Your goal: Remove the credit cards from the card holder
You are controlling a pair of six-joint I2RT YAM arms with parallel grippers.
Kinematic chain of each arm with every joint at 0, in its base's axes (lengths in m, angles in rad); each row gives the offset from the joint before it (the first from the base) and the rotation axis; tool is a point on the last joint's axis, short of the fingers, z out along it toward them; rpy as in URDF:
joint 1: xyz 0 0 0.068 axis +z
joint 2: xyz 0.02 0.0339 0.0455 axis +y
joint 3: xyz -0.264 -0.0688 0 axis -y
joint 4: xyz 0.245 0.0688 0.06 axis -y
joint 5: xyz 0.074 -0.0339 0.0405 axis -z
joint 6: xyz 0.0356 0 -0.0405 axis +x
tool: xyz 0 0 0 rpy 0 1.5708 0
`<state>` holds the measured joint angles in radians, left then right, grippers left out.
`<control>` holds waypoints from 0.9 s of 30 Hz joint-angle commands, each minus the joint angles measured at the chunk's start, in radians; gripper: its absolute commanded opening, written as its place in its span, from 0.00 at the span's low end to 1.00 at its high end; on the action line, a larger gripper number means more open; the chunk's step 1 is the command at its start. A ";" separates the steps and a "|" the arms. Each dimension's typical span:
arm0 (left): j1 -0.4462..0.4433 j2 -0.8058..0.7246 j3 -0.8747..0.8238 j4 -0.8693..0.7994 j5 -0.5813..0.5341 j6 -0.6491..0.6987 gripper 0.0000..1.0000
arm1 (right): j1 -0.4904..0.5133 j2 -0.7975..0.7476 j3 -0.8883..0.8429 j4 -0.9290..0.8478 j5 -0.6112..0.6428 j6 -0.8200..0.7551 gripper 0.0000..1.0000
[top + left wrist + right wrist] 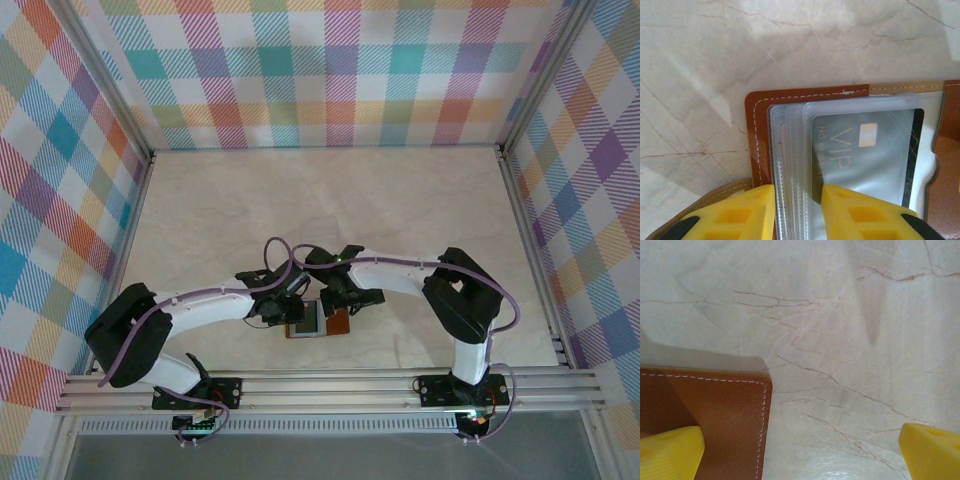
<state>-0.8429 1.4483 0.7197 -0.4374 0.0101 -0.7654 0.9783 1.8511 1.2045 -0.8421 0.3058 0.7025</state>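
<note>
Left pincer (798,202): bottom centre, fingers narrowly apart astride the clear pocket edges; whether they pinched, I could not tell.
Right pincer (802,447): wide open, one finger over leather, the other over bare tabletop (840,315).
Card holder (756,130): lay open, flat.
Pale card (865,165): inside the clear pocket.
Dark edge (916,150): part of the same card.

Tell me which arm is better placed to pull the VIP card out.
Left. Its jaws straddle the clear pockets beside the VIP card. The right jaws stand wide open over a plain leather corner of the card holder and bare table.
</note>
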 commanded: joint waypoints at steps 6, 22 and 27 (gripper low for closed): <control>0.014 -0.009 -0.053 0.012 0.042 -0.025 0.31 | 0.026 -0.078 -0.071 0.057 -0.059 0.050 1.00; 0.054 -0.102 -0.057 0.016 0.080 -0.036 0.31 | -0.062 -0.339 -0.149 0.188 -0.281 0.084 0.86; 0.071 -0.111 -0.067 0.039 0.106 -0.036 0.28 | -0.070 -0.362 -0.165 0.262 -0.373 0.107 0.67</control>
<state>-0.7841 1.3540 0.6735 -0.4103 0.0891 -0.7944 0.9154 1.5085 1.0554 -0.6357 0.0124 0.7918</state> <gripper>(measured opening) 0.288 0.687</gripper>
